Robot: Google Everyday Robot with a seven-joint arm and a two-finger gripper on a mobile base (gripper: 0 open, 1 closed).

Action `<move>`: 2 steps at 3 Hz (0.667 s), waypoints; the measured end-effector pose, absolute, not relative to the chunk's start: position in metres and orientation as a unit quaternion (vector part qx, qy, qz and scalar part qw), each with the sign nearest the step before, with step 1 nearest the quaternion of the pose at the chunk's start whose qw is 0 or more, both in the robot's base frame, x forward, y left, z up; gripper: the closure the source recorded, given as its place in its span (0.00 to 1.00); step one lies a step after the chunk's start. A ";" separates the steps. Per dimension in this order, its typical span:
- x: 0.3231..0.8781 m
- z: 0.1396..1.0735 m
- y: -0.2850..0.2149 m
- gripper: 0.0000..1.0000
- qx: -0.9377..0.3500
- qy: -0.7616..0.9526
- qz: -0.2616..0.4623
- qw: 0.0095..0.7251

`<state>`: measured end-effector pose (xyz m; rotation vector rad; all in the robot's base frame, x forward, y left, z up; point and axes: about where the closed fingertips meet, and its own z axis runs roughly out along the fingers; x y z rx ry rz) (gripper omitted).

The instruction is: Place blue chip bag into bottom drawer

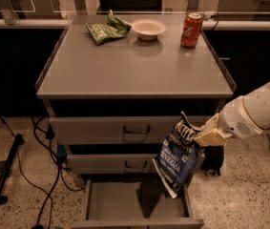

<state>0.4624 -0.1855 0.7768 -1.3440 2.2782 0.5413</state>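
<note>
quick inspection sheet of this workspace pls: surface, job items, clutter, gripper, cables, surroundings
surface: grey cabinet top; the loose items sit along its back edge
job's things: blue chip bag hangs in the air in front of the middle drawer, above the right side of the bottom drawer; that drawer is pulled open, bag not yet inside
clutter: green snack bag, white bowl, upright red can
grippers: gripper at the cabinet's right front, shut on the bag's top edge
cables: dark cables trail over the floor left of the cabinet
surroundings: speckled floor, black stand leg at left, chair behind
</note>
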 end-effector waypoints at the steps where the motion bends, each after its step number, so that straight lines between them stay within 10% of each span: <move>1: 0.462 0.768 -0.182 1.00 -0.493 0.822 0.192 0.212; 2: 0.461 0.722 -0.187 1.00 -0.507 0.819 0.183 0.197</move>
